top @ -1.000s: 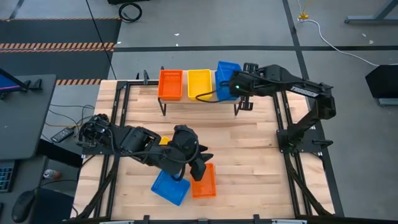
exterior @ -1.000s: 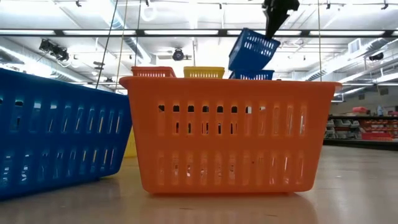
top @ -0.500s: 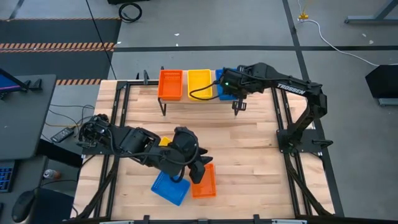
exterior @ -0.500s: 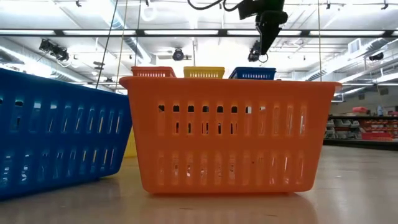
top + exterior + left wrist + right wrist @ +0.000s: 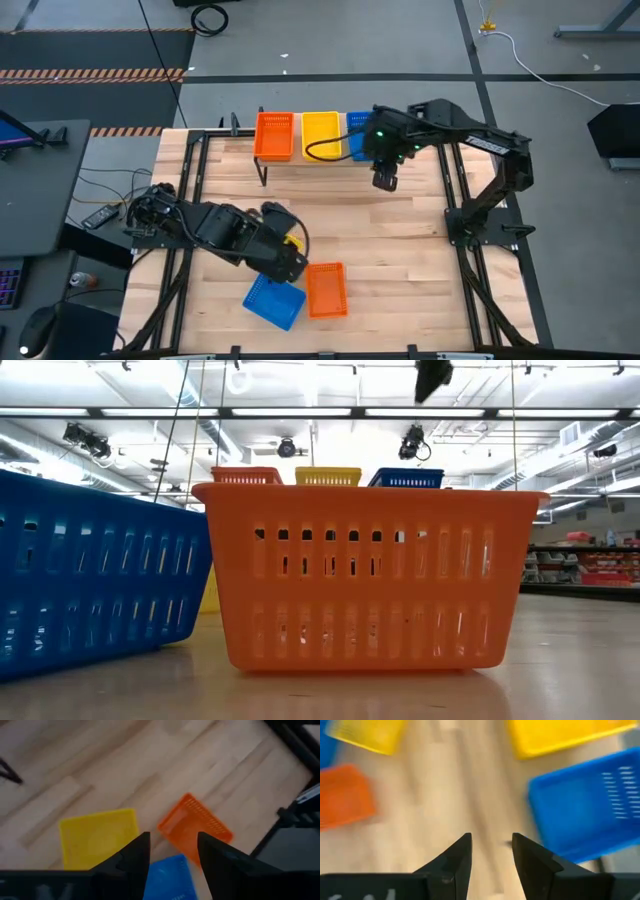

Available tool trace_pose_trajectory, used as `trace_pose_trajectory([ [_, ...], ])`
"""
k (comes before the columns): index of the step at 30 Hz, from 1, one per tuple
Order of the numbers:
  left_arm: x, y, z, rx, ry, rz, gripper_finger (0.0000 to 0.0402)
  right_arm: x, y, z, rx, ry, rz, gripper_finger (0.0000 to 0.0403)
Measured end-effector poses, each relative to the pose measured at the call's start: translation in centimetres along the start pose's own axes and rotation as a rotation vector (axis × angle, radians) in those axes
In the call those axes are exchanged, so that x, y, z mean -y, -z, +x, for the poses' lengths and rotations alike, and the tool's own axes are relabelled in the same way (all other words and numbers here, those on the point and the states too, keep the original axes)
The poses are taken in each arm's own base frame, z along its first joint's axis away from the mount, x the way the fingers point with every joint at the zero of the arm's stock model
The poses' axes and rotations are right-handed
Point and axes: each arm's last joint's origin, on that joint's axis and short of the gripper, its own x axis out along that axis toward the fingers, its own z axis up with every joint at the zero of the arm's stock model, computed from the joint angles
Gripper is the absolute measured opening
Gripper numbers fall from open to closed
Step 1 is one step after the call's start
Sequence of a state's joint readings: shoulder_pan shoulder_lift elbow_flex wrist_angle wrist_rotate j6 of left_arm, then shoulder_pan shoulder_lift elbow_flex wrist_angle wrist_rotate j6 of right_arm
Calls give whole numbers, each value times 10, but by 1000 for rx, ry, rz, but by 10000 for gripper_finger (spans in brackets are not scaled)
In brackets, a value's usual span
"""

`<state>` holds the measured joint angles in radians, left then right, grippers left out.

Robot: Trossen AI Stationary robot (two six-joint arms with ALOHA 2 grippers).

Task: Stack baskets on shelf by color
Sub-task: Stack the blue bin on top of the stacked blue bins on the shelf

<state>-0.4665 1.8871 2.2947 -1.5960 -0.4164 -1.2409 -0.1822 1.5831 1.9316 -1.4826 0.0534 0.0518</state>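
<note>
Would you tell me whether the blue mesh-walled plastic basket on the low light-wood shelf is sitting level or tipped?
Level: the blue mesh-walled plastic basket shows a horizontal rim in the low view, aligned with the yellow basket beside it on the shelf.

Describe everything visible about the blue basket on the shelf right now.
The blue plastic mesh-walled basket sits upright, open side up, at the right end of the low light-wood shelf, right beside the yellow basket. In the low view only its rim and slotted upper wall show, level with its neighbours. The right gripper hangs open just off the shelf, touching nothing; part of the arm covers the basket's right edge.
</note>
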Motion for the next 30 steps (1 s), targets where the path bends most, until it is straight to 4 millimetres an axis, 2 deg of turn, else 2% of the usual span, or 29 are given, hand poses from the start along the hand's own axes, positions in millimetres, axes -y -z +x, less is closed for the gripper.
trace_pose_trajectory([
  [6,0,14,26,-121,-13,-15,172,-30,13,-22,29,-197,39,149],
  [10,4,49,56,-304,-91,-46,172,-56,20,-29,17,-282,-15,149],
  [12,10,67,63,-354,-54,-86,172,-69,23,-30,20,-311,-40,149],
  [16,33,98,66,-357,118,-194,172,-95,28,-25,23,-361,-97,149],
  [20,48,115,62,-293,239,-345,172,-116,34,-19,19,-396,-159,149],
  [25,52,127,61,-270,233,-428,172,-137,41,-4,0,-492,-217,149],
  [30,58,142,82,-294,166,-406,172,-153,51,12,-34,-531,-265,149],
])
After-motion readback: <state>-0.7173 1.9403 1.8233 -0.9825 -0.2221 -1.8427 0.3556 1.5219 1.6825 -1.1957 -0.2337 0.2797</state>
